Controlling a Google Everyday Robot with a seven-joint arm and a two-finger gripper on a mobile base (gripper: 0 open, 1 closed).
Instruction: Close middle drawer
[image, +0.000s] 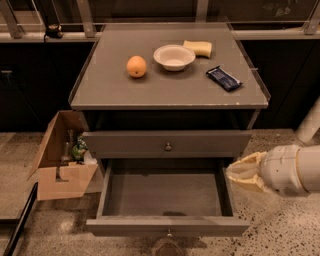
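Observation:
The middle drawer (150, 225) is a grey wooden drawer pulled far out of the cabinet, with its inside bare. Its small round knob (169, 233) sits at the centre of the front, near the bottom edge of the camera view. Above it the top drawer (125, 144) is closed. My gripper (231, 172) is at the right, level with the open drawer and just outside its right side wall. Its pale fingers (250, 162) point left and meet at the tips, holding nothing.
The cabinet top (110, 87) holds an orange (136, 66), a white bowl (174, 56), a yellow sponge (198, 48) and a dark snack bar (224, 78). An open cardboard box (62, 160) stands on the floor at the left. Part of my white arm (310, 122) is at the right.

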